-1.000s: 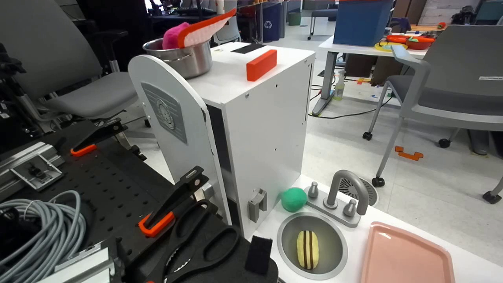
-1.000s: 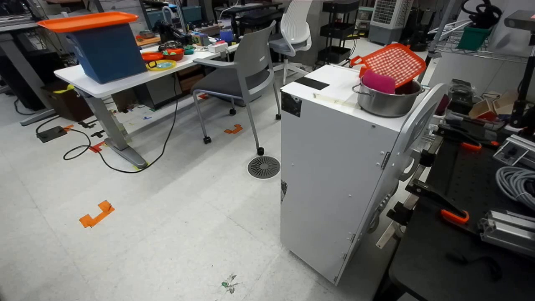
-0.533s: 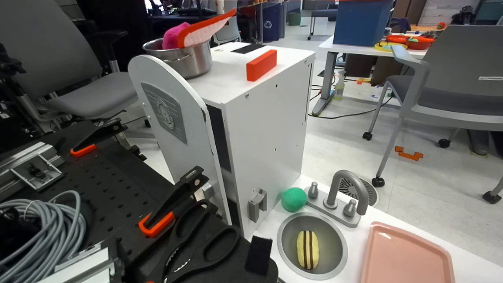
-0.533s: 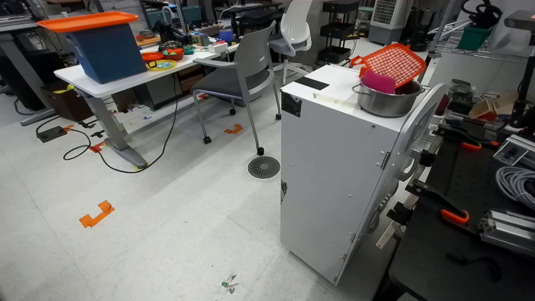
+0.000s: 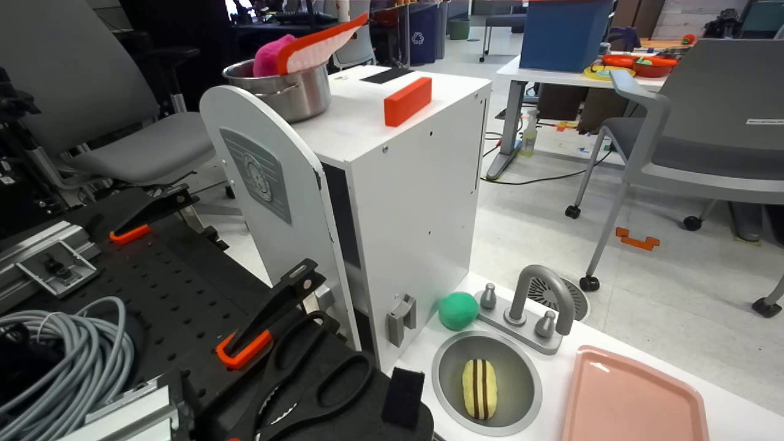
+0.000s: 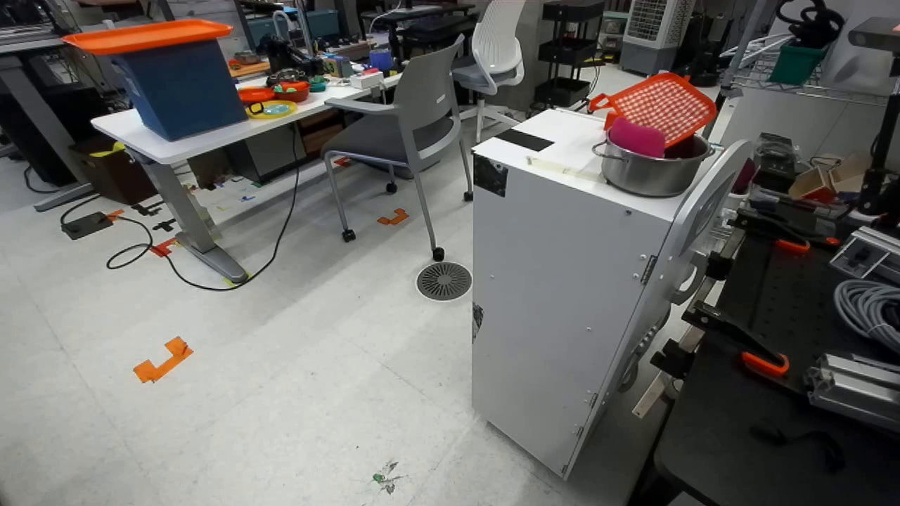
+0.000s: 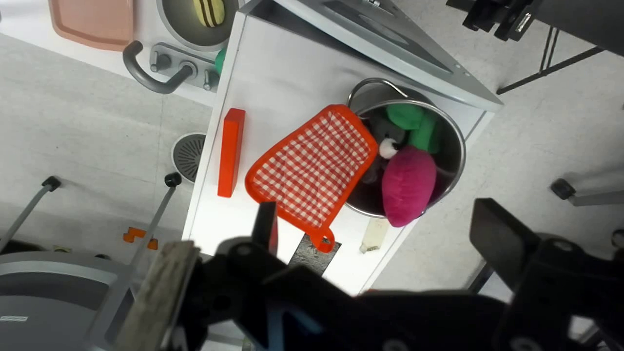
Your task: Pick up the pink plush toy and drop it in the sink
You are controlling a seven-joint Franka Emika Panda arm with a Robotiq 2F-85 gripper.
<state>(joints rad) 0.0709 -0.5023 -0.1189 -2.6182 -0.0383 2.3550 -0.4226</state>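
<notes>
The pink plush toy leans out over the rim of the metal pot in the wrist view. It also shows in the pot in both exterior views. My gripper is open and empty, its fingers wide apart, above the cabinet and apart from the toy. The arm is out of view in both exterior views. The sink is a grey round basin with a grey faucet; a yellow striped soft thing lies in it. The sink is partly cut off in the wrist view.
A red checked oven mitt rests on the pot's rim. Dark and green soft things lie inside the pot. An orange-red block stands on the white cabinet top. A green ball and a pink tray are beside the sink.
</notes>
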